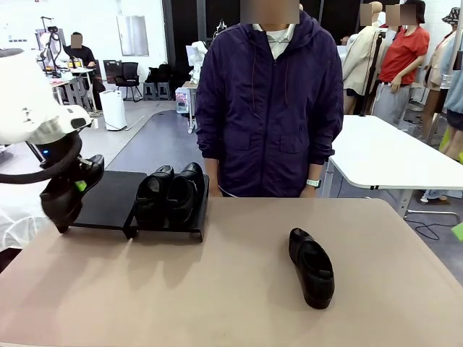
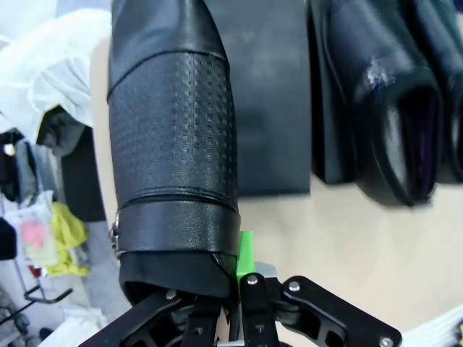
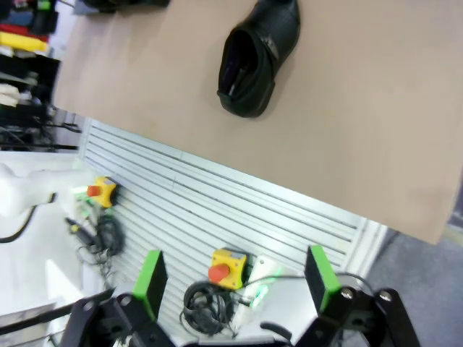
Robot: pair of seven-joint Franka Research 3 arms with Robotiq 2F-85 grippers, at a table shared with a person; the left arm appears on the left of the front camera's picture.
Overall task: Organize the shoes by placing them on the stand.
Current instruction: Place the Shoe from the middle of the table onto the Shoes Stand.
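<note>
My left gripper [image 1: 78, 185] is shut on the heel end of a glossy black shoe [image 1: 62, 207], which hangs tilted at the left end of the stand [image 1: 108, 199]. In the left wrist view that shoe [image 2: 173, 137] stretches away from my gripper [image 2: 233, 278] beside the bare left platform [image 2: 271, 94]. Two shoes [image 1: 171, 192] sit side by side on the right platform, and one of them [image 2: 391, 116] shows at the right of the left wrist view. Another shoe [image 1: 311, 267] lies on the table at right, seen from above [image 3: 257, 58]. My right gripper [image 3: 236, 280] is open and holds nothing, out past the table's edge.
A person in a purple hooded jacket [image 1: 271, 101] stands at the far side of the beige table [image 1: 217, 289]. Below my right gripper lie cables and yellow boxes with red stop buttons [image 3: 228, 266]. A white table [image 1: 394, 155] stands behind at the right.
</note>
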